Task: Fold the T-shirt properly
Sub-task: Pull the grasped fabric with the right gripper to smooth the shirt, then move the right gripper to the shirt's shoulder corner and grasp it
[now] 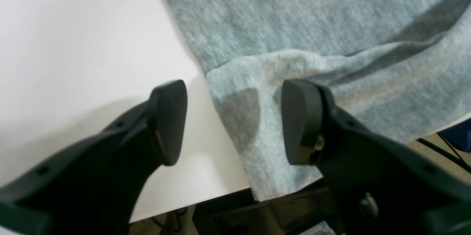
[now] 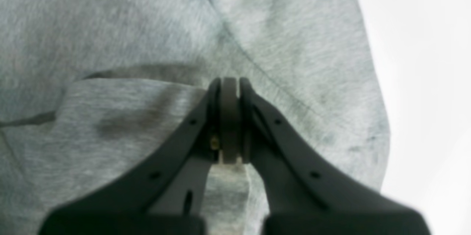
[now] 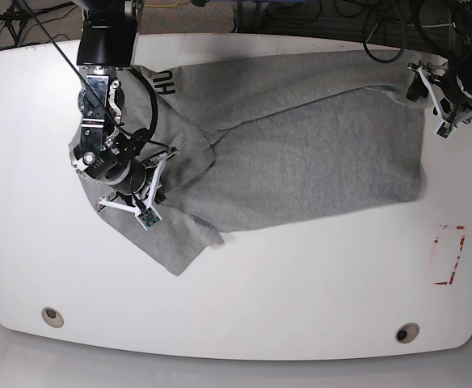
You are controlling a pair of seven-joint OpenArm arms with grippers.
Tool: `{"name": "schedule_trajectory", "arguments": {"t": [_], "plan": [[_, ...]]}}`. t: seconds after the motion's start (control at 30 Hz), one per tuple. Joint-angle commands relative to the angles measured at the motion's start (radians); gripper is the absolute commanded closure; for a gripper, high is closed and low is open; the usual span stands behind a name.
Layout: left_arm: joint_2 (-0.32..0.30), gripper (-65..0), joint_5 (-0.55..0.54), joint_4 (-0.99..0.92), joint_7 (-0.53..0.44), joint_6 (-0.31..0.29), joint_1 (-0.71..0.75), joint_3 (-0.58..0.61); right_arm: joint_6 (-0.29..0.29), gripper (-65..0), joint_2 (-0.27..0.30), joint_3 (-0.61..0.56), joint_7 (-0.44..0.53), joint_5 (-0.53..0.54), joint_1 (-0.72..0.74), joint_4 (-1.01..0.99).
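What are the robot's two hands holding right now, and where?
The right gripper is shut but empty, above the grey T-shirt. The left gripper holds nothing; its jaws stand open over the T-shirt's edge by the table rim.

The left hand (image 1: 233, 121) hangs with its fingers spread wide apart; the right hand (image 2: 230, 91) has its fingers pressed together.

Legible only: black block letters "HU" on the T-shirt (image 3: 301, 145) near its far left edge in the base view, remainder of print folded under; red markings on the bench (image 3: 301, 283) unreadable.
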Motion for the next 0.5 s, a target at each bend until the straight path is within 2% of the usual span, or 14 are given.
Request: {"name": "schedule_trajectory", "arguments": {"t": [0.0, 0.03, 0.1, 0.13, 0.27, 0.33, 0.47], "plan": [[-0.018, -37.9, -0.007, 0.012, -0.012, 0.002, -0.002, -0.007, -0.001, -11.4, 0.006, 0.002, 0.019, 0.006, 0.023, 0.018], [-0.02, -37.9, -0.007, 0.012, -0.012, 0.002, -0.002, -0.007, -0.001, -13.8, 0.008, 0.002, 0.019, 0.006, 0.022, 0.02], [-0.02, -37.9, -0.007, 0.012, -0.012, 0.001, -0.002, -0.007, -0.001, -26.5, 0.009, 0.004, 0.016, 0.006, 0.017, 0.023], [-0.02, -37.9, -0.007, 0.013, -0.012, 0.001, -0.002, -0.007, -0.001, -30.8, 0.011, 0.004, 0.014, 0.006, 0.009, 0.023], [-0.02, -37.9, -0.01, 0.019, -0.012, 0.001, -0.002, -0.007, -0.001, -48.4, 0.06, 0.01, 0.014, 0.006, -0.046, 0.092], [-0.02, -37.9, -0.013, 0.021, -0.012, -0.001, -0.002, -0.007, -0.001, -51.8, 0.066, 0.013, 0.013, 0.006, -0.086, 0.133], [-0.015, -37.9, -0.013, 0.064, -0.012, -0.001, 0.001, -0.009, -0.001, -49.0, 0.062, 0.088, 0.011, 0.008, -0.181, 0.247]]}}
